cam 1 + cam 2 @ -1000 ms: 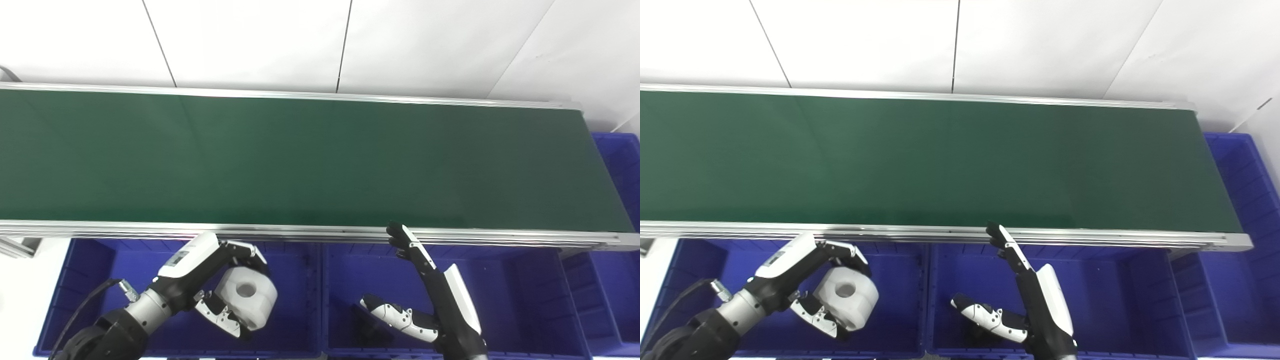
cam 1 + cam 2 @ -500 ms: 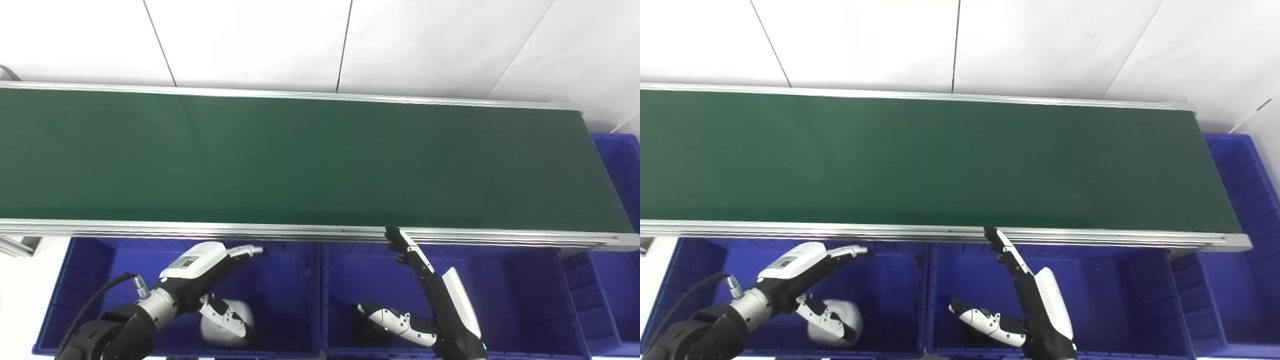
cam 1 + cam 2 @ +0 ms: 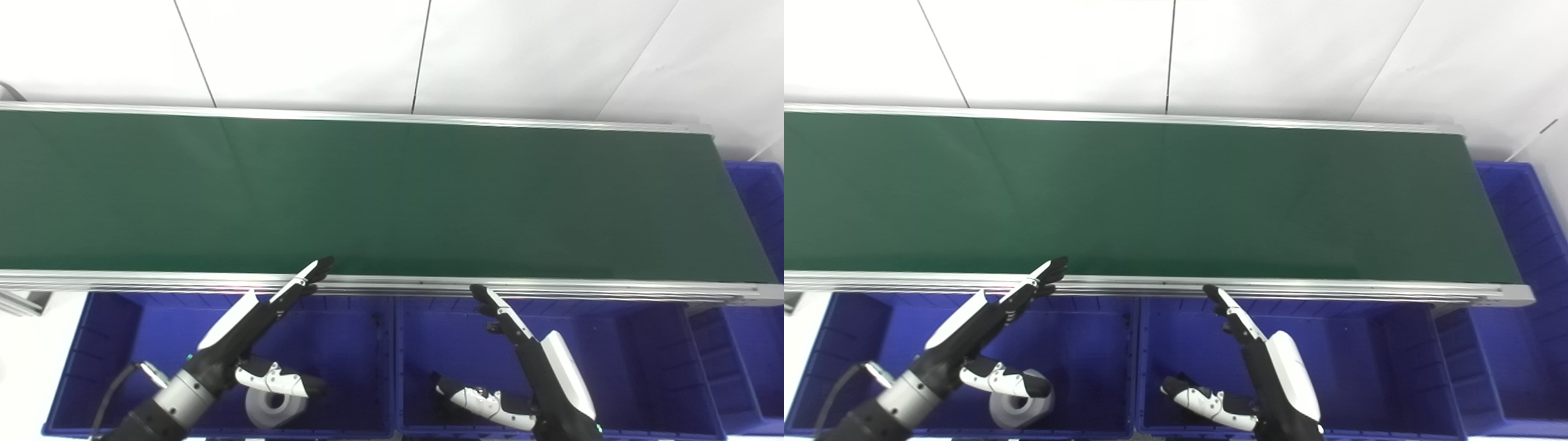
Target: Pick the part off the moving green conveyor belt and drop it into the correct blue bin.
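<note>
The white round part with a centre hole lies on the floor of the left blue bin, below my left hand; it also shows in the right eye view. My left hand is open and empty above that bin, fingers stretched up to the belt's near rail. My right hand is open and empty over the middle blue bin, fingers stretched out, thumb low. The green conveyor belt carries nothing.
The belt's metal near rail runs just above both hands. A third blue bin stands at the belt's right end. A dark object lies in the middle bin under my right thumb. White wall panels stand behind.
My left hand let go of the white part, which dropped to the floor of the left bin. The hand then opened flat and rose toward the rail. My right hand barely moved.
</note>
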You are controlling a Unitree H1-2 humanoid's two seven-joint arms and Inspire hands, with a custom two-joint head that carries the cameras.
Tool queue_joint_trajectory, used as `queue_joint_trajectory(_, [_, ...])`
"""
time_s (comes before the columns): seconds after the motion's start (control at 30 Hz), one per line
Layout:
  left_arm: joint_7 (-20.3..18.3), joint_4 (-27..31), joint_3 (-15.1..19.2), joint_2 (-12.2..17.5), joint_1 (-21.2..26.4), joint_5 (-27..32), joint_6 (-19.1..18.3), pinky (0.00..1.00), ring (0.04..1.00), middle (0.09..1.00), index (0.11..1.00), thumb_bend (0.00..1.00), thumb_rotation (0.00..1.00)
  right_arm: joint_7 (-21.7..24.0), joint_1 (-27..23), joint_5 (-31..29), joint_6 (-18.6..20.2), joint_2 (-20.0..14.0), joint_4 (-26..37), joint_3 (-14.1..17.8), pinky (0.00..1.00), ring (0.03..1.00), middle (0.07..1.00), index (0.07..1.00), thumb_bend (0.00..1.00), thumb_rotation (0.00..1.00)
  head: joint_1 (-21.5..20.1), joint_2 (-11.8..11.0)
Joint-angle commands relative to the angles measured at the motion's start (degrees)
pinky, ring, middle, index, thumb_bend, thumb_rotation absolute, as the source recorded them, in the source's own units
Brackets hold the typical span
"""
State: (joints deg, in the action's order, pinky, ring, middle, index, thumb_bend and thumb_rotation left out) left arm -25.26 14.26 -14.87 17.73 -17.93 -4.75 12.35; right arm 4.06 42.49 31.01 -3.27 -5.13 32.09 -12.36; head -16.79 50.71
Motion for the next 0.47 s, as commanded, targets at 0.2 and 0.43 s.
queue_joint_trajectory(0.2, [2.3,-1.0,0.6,-1.1,-1.3,4.2,6.9,1.0,1.0,1.0,1.0,0.8,0.56,-1.7,0.6,-2.2,-1.9,0.4,-0.7,-0.1,0.81,0.884,0.919,0.922,0.77,0.47,0.1,-1.4])
queue_joint_trajectory(0.43, [2.4,-1.6,0.3,-1.2,-2.5,4.8,7.8,0.99,1.0,1.0,1.0,0.8,0.54,-2.7,0.4,-1.8,-2.6,0.4,-1.8,-1.1,0.81,0.878,0.908,0.924,0.75,0.47,0.5,-2.2])
